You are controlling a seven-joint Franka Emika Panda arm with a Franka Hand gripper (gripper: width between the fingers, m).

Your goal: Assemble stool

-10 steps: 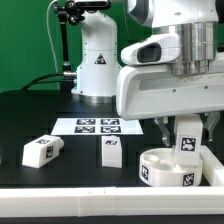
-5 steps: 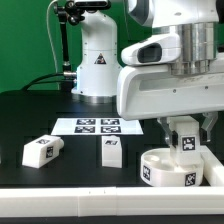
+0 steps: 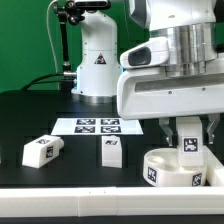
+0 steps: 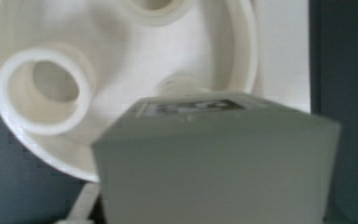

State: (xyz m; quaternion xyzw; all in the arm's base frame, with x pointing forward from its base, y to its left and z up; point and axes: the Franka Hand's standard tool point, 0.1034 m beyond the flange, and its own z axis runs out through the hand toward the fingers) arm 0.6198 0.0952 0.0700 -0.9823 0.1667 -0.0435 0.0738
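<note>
Leg [image 3: 188, 146], long axis 12-to-6, is clamped by the closed pincer [image 3: 188, 138]; seat [image 3: 152, 160] is placed at 11 o'clock.

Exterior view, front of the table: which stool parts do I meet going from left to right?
white plastic block leg lying on its side → white plastic block leg lying end towards the camera → round white rimmed seat disc. The third leg, in the gripper, overlaps the seat disc, so it is left out.
</note>
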